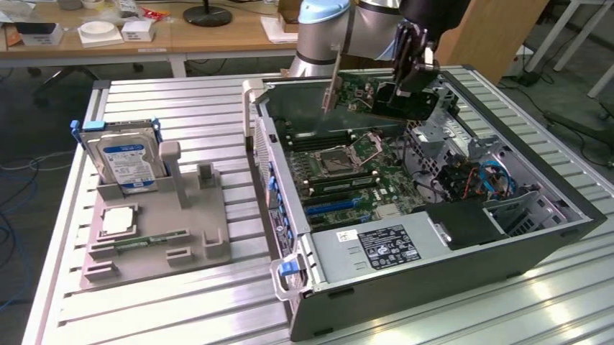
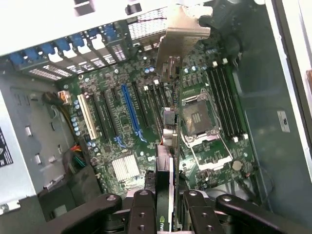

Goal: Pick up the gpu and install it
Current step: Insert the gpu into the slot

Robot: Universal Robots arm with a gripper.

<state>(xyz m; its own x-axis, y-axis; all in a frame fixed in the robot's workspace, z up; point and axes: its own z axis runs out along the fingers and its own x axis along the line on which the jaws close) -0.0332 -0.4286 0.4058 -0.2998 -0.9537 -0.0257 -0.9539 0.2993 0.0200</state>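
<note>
My gripper (image 2: 168,207) is partly closed, jaws pinching the gpu (image 2: 165,165) across its faces above the open case (image 1: 451,269). I judge it light, rigid and fragile; best gripped on the flat faces, off the components.

We find the exterior view brightly and evenly lit from overhead: the ribbed metal tabletop (image 1: 172,93) shines, with pale glare patches toward the exterior view's lower right, and the computer case (image 1: 432,280) holds shade along its inner walls. In the wrist view the case's rim burns out to white, the gpu (image 2: 166,165) glints at its bracket, and the pincer (image 2: 168,204) sits dark
</note>
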